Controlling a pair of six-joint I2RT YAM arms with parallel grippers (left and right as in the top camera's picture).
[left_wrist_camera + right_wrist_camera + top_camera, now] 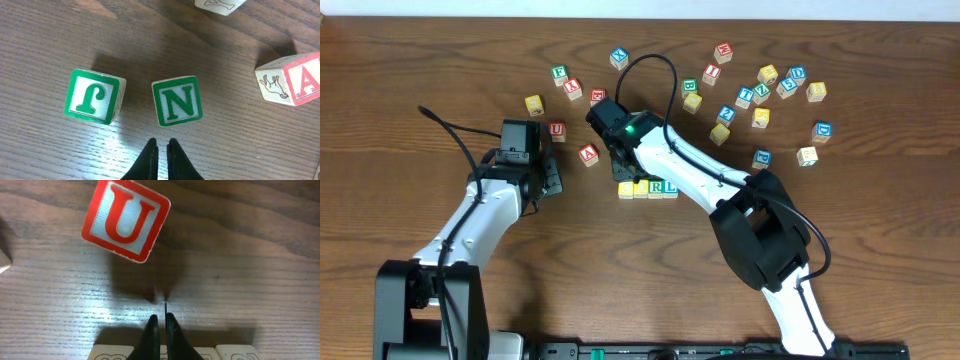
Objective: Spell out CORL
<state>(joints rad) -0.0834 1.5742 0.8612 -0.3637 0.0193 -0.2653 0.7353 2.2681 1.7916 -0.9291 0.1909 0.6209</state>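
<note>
Broadly, the table (880, 230) was dark brown wood with a fine straight grain, and it lay bare to the right of and nearer than the row. The right arm (690, 170), in smooth white shells with black joints, reached from the near right to the middle. The left arm (485, 215) reached up from the near left.

The row (648, 188) stood mid-table, four square-edged cubes touching side by side. The left two were yellow with letters too small to read, followed by R and L. Loose blocks (760, 95) lay scattered across the far right, well apart from the row.

In the right wrist view the right gripper (160, 325) had its slim black jaws closed to a slit on nothing, with the row's cream sides beneath and a tilted red U (126, 219) beyond bare wood. The left gripper (161, 150) was likewise shut and empty, near a green N (177, 101). A green J (94, 96) sat to the left and a red A (295, 79) to the right.
</note>
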